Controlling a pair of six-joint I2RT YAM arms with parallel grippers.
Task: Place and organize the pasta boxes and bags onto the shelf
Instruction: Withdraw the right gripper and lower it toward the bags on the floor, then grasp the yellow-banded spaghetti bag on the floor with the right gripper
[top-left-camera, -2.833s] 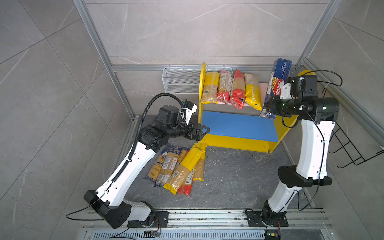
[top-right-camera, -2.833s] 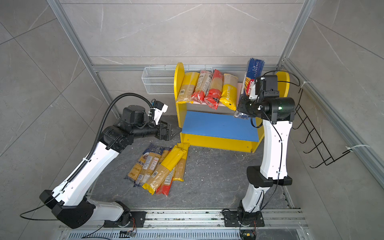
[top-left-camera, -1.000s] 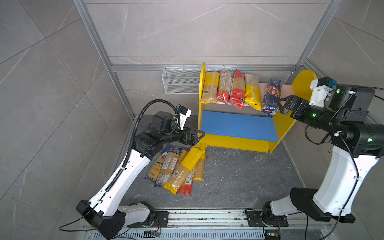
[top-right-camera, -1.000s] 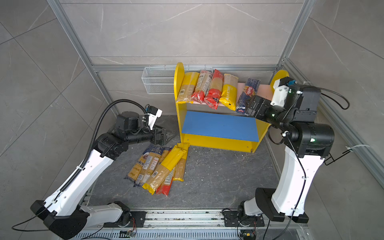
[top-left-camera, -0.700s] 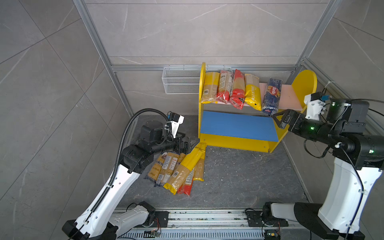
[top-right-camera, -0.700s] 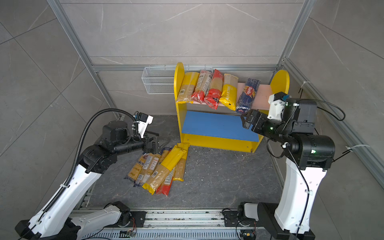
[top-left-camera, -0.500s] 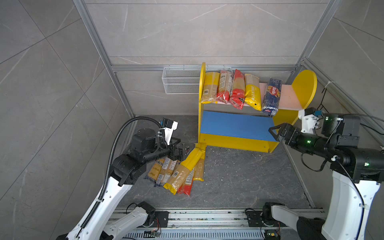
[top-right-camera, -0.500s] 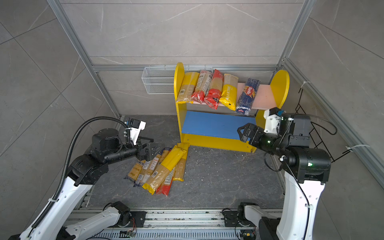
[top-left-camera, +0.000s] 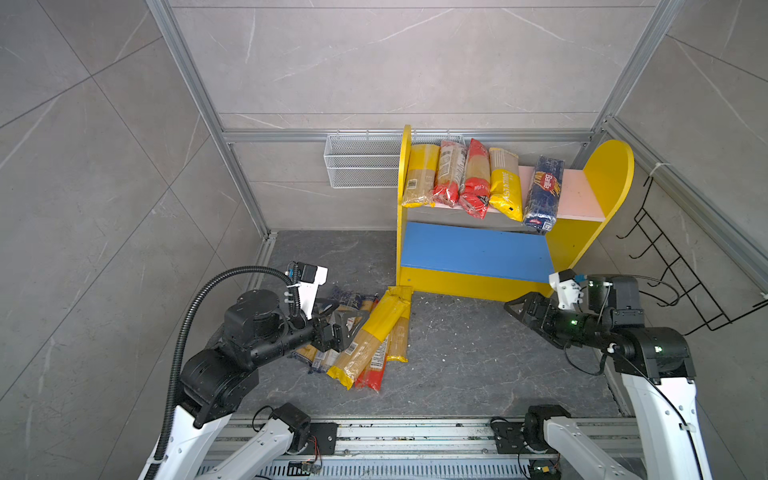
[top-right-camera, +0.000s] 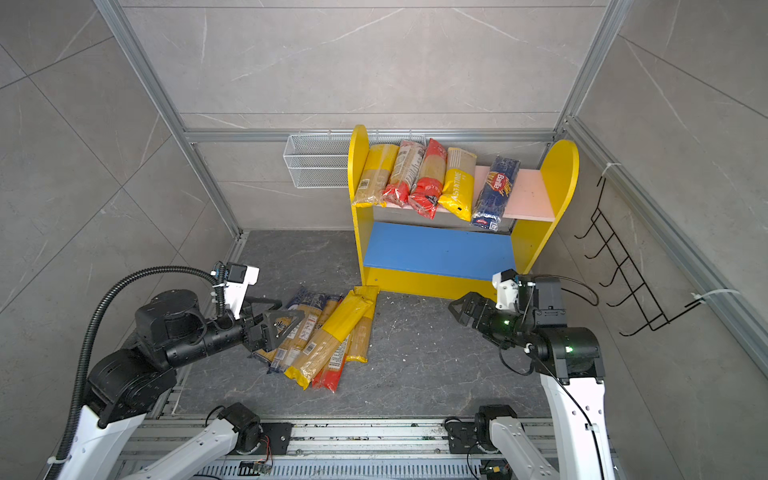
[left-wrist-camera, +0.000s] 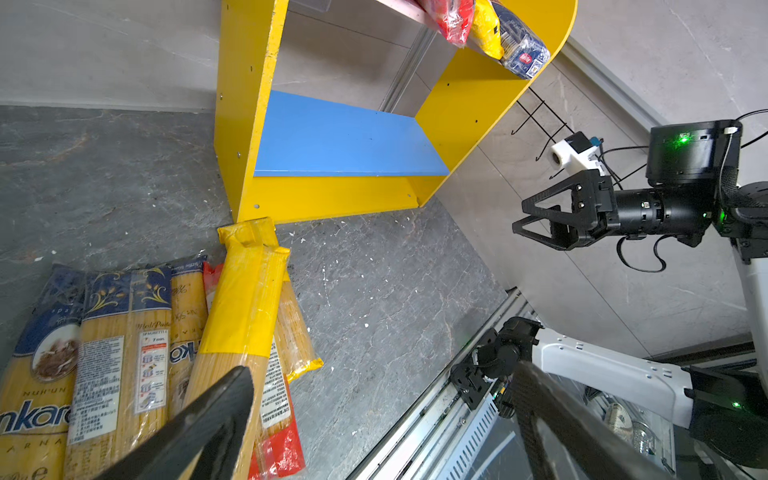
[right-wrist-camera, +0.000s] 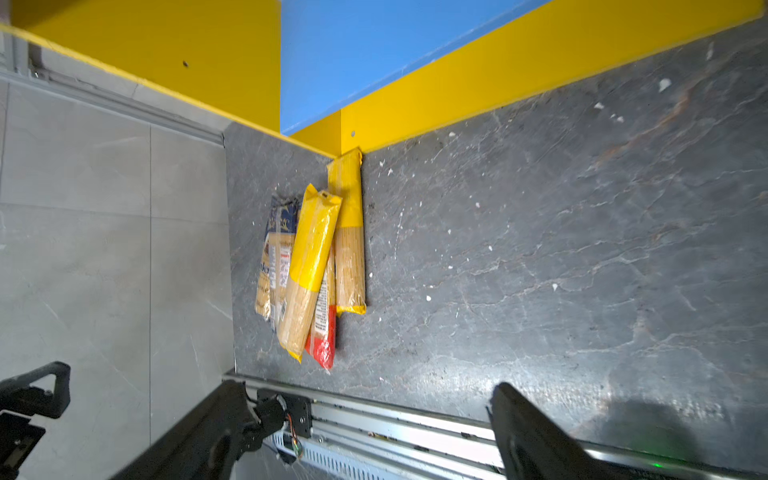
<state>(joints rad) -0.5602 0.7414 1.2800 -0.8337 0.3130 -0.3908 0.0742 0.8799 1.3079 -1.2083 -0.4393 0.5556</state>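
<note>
In both top views, five shelved packets lie side by side on the pink upper board of the shelf. Their long axes run 12 to 6 o'clock and their front ends overhang. The dark blue packet ends the row at 3 o'clock. The floor pile runs 7 to 1 o'clock. The left gripper hangs wide open above the pile's 9 o'clock edge. The right gripper, spread and empty, points toward 10 o'clock.

In the left wrist view, the top yellow packet lies lengthwise toward the shelf's foot.

In the right wrist view, the pile's far end meets the shelf's front corner.
</note>
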